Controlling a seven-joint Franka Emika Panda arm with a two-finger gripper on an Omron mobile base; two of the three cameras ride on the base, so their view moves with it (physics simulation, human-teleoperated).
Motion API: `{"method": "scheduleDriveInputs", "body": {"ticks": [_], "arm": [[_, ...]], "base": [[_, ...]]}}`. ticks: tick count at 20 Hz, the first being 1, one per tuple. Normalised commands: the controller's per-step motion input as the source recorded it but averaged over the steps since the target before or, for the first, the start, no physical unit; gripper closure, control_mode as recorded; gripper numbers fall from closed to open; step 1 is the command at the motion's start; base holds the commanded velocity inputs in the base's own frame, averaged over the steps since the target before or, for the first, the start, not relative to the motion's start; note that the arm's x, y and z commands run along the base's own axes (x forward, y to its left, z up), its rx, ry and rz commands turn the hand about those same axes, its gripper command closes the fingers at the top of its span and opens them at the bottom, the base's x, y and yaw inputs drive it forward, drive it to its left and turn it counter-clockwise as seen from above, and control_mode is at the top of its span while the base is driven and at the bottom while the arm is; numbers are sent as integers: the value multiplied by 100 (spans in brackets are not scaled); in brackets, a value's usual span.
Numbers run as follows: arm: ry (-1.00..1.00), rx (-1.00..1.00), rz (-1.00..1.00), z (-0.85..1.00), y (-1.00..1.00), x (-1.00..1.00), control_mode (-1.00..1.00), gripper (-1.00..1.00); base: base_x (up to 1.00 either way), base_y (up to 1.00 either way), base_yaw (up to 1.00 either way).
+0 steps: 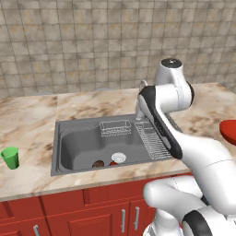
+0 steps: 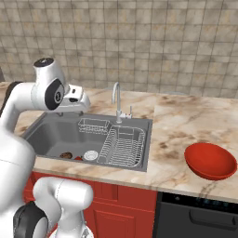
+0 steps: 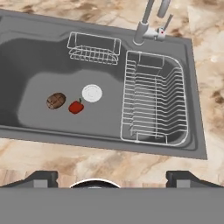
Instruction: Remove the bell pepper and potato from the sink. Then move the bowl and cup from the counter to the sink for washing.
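Bowl cut off at frame edge

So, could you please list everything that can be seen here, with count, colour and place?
sink: one, grey, set in the counter
bell pepper: one, red, on the sink floor beside the drain
potato: one, dark brown, next to the pepper
wire racks: two, chrome, in the sink
faucet: one, chrome, behind the sink
cup: one, green, counter left of the sink
bowl: one, red, counter right of the sink
counter: one, beige marble
gripper: one, open, above the sink's front edge
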Motion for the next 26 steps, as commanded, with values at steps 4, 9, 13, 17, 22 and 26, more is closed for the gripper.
{"method": "scheduleDriveInputs", "body": {"ticks": [4, 9, 13, 17, 22, 26], "arm": [[-5, -8, 0, 0, 31, -12, -100, -100], [0, -2, 0, 2, 27, -2, -100, -100], [2, 0, 0, 0, 28, 0, -100, -100], [7, 0, 0, 0, 23, 0, -100, -100], [3, 0, 0, -2, 14, 1, -100, -100], [6, 4, 0, -10, 12, 7, -100, -100]], "base": [[0, 0, 0], [0, 0, 0], [0, 0, 0], [0, 0, 0], [0, 0, 0], [0, 0, 0]]}}
